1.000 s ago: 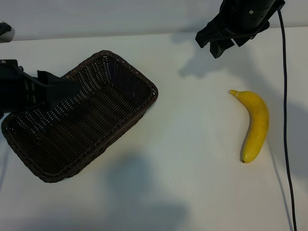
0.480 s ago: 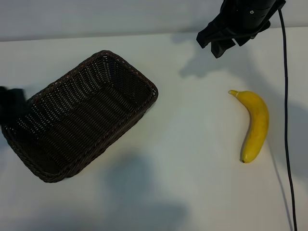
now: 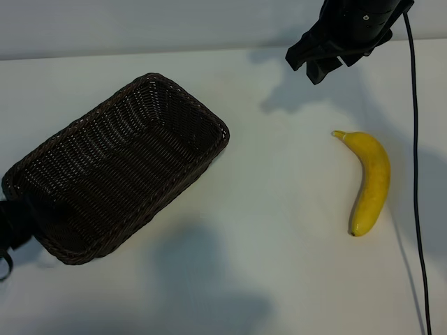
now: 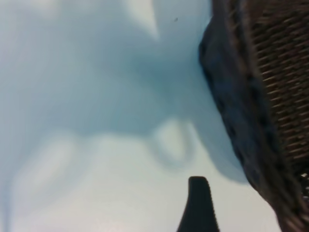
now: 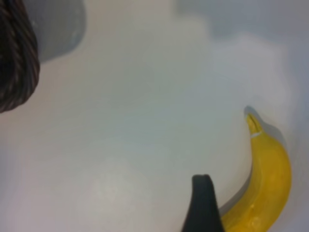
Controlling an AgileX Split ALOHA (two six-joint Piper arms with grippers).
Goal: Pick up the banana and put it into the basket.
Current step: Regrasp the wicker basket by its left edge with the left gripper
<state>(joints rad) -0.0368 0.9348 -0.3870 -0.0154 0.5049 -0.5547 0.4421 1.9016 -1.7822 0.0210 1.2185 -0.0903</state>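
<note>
**Operator:** Report status, nearest item first.

**Arm:** The banana [image 3: 371,183] lies near the right edge of the table [image 3: 279,209], stem tip toward the far edge, blunt end toward the near edge. It is untouched. The basket [image 3: 115,167] sits diagonally by the left edge, well apart from the banana, with nothing in it. My left gripper [image 3: 10,227] hangs at the basket's near-left corner, jaws wide, holding nothing. My right gripper [image 3: 323,57] hovers above the far edge, beyond the banana's stem tip, jaws well open, holding nothing.

**Operator:** Procedure for the pick?

**Arm:** My judgement: bring the right gripper over the banana's mid-section, turn the jaws across its width, and descend until the fingers straddle it. Close gently, since the smooth curved skin may roll or slip. Lift clear before crossing to the basket.

**Operator:** Any markings?

**Arm:** None legible on the banana, the basket or either gripper.
</note>
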